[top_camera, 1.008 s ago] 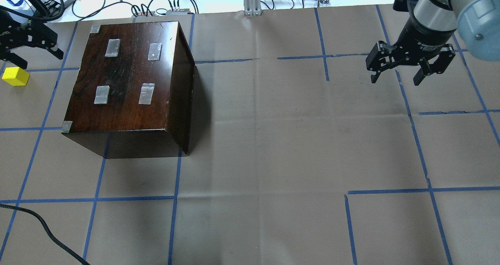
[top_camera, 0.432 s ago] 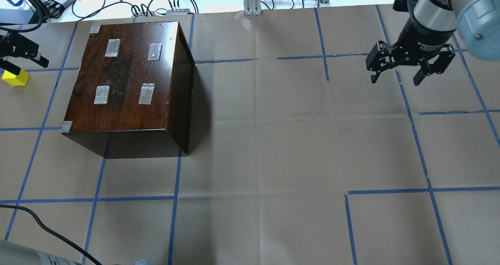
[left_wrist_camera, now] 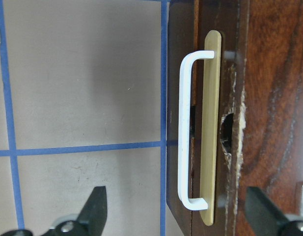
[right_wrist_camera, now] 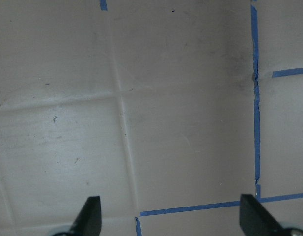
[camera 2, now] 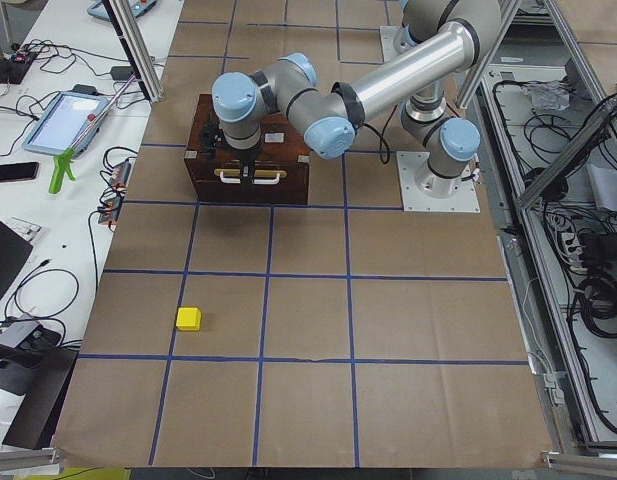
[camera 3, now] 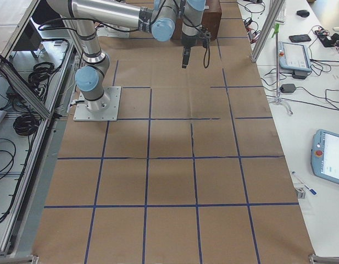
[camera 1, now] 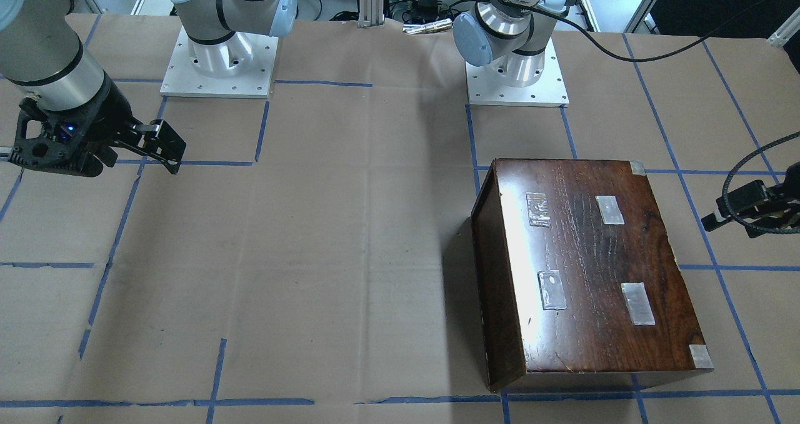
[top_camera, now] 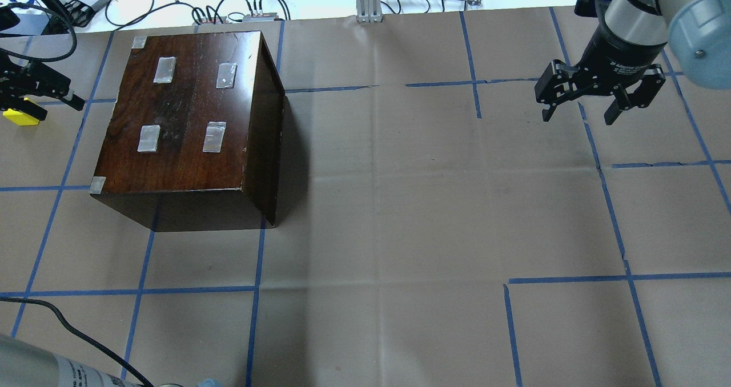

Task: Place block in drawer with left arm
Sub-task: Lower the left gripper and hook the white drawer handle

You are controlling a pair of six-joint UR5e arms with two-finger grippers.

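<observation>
Facing the shut drawer's white handle, the left fingers are hanging spread and empty, the right fingers likewise, while the block is sitting well apart on the tabletop — probably light and rigid, best pinched across opposite flat faces.
</observation>
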